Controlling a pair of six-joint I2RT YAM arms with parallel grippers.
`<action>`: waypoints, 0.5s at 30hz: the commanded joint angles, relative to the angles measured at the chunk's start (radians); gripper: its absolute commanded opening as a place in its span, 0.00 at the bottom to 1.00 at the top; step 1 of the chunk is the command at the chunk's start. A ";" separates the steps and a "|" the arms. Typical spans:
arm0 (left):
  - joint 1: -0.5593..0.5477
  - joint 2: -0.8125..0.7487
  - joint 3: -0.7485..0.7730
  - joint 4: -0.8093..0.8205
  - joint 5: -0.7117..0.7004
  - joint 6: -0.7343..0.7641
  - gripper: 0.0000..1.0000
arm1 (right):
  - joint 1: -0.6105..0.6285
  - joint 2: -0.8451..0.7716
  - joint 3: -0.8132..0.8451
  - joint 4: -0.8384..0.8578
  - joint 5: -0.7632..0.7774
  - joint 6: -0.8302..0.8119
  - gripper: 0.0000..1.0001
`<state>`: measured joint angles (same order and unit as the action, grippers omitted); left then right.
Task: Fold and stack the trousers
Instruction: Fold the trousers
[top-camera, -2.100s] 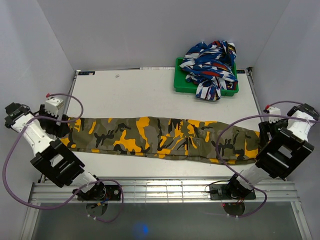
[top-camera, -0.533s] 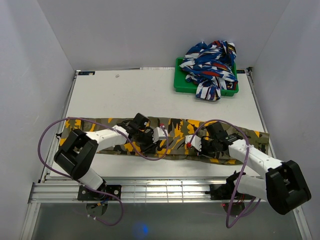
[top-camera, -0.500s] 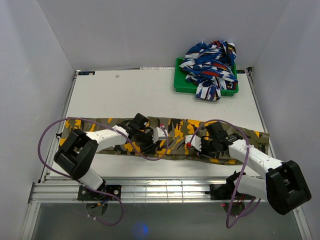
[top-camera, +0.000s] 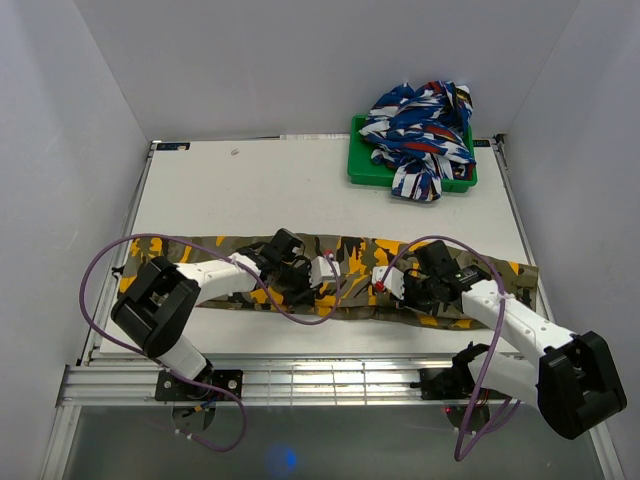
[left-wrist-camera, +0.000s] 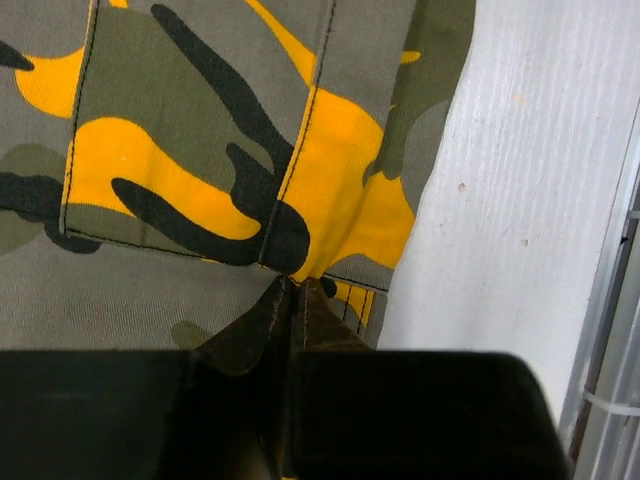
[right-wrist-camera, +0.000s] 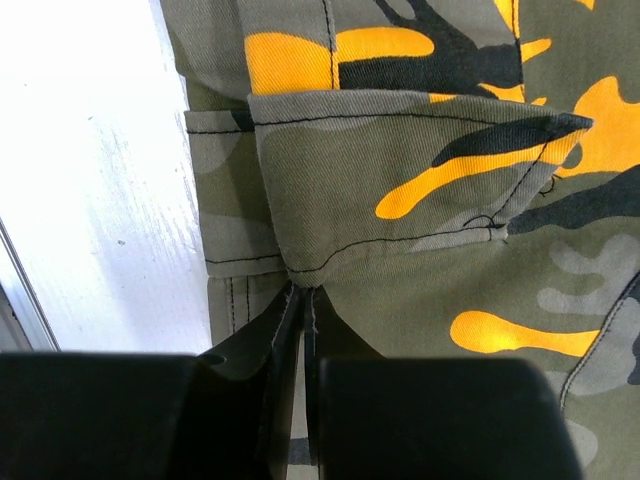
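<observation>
The left hand (left-wrist-camera: 297, 288) is closed, pinching a fold at the near edge of the trousers (top-camera: 350, 248) beside a yellow patch. The right hand (right-wrist-camera: 302, 295) is also clamped narrow on the cloth, just below a pocket flap (right-wrist-camera: 400, 200). The trousers lie stretched left to right across the near half of the white surface (top-camera: 250, 190), both hands close together at their middle. A green tray (top-camera: 362, 170) at the far right holds blue, white and red cloth (top-camera: 420, 125).
</observation>
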<state>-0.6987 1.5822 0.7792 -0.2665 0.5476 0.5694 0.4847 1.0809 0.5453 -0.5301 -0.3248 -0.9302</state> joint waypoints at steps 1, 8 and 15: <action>-0.008 0.012 0.012 -0.008 -0.020 -0.006 0.10 | 0.003 -0.022 0.047 -0.016 -0.036 0.001 0.08; -0.007 -0.052 0.031 -0.074 -0.034 -0.008 0.00 | 0.003 -0.035 0.062 -0.044 -0.042 -0.001 0.08; -0.008 -0.204 0.071 -0.261 0.034 0.020 0.00 | 0.002 -0.087 0.111 -0.192 -0.097 -0.039 0.08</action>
<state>-0.7025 1.4666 0.8082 -0.4004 0.5297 0.5735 0.4847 1.0306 0.6163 -0.6380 -0.3622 -0.9401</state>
